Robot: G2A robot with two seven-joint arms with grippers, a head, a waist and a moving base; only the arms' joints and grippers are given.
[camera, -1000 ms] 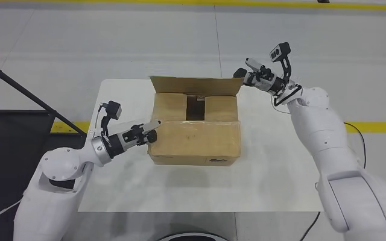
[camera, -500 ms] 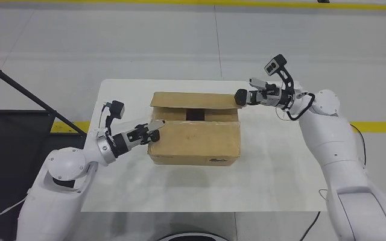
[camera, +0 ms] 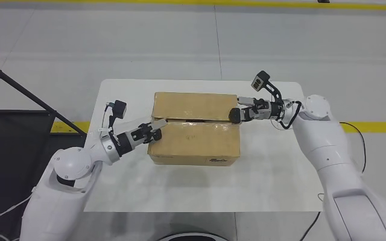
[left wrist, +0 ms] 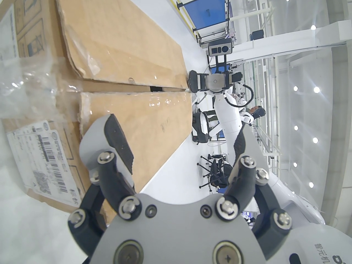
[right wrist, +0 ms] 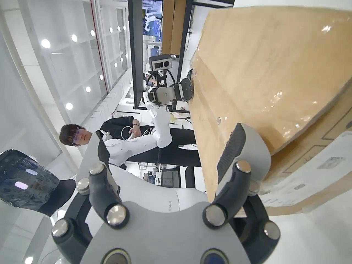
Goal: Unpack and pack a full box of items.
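with the cardboard box [camera: 194,137] at the middle of the white table [camera: 271,175] and its top flaps [camera: 193,106] folded flat, the seam [camera: 193,121] is best pressed evenly from both ends — left gripper [camera: 155,131] and right gripper [camera: 238,109], both spread open and empty, laid flat there — so neither flap springs up

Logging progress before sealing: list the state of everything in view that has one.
cardboard box: upright, closed.
far flap: folded down flat.
near flap: folded down, meeting the far flap at a thin seam.
left gripper: open, at one end of the box top.
right gripper: open, at the seam's other end.
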